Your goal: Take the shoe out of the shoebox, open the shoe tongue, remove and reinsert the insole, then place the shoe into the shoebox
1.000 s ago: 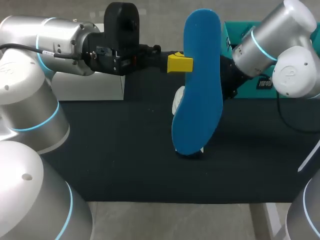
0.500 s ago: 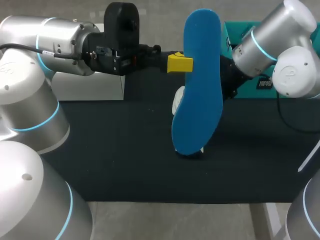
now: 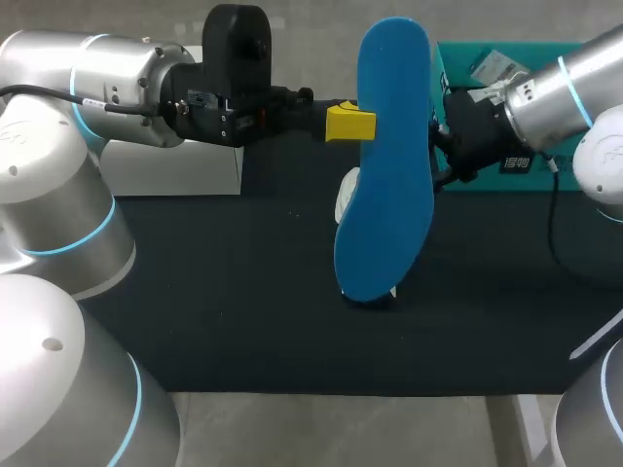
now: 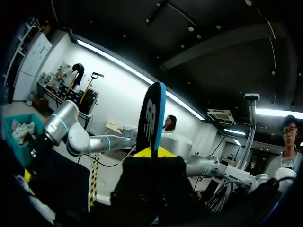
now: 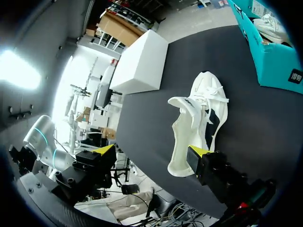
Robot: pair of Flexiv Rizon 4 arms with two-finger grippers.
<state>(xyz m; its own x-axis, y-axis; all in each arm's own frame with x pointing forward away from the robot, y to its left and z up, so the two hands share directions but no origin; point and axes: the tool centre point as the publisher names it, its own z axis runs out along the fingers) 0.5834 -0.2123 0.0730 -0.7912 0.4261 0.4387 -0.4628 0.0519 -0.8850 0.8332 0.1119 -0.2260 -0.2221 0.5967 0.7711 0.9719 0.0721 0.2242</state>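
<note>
insole [image 3: 389, 195] upright in left hand [image 3: 365, 125]

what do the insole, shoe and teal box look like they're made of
The insole looks like matte blue foam: thin, smooth, holding its shape upright. The shoe seems white fabric, maybe mesh, with a soft folded tongue. The box looks like teal cardboard with flat printed walls.

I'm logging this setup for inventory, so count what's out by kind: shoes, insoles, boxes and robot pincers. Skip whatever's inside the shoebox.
Shoes: 1, the white shoe
Insoles: 1, the blue insole
Boxes: 2, the teal shoebox and the white box
Pincers: 2, the left pincer and the right pincer
Total: 6
</note>
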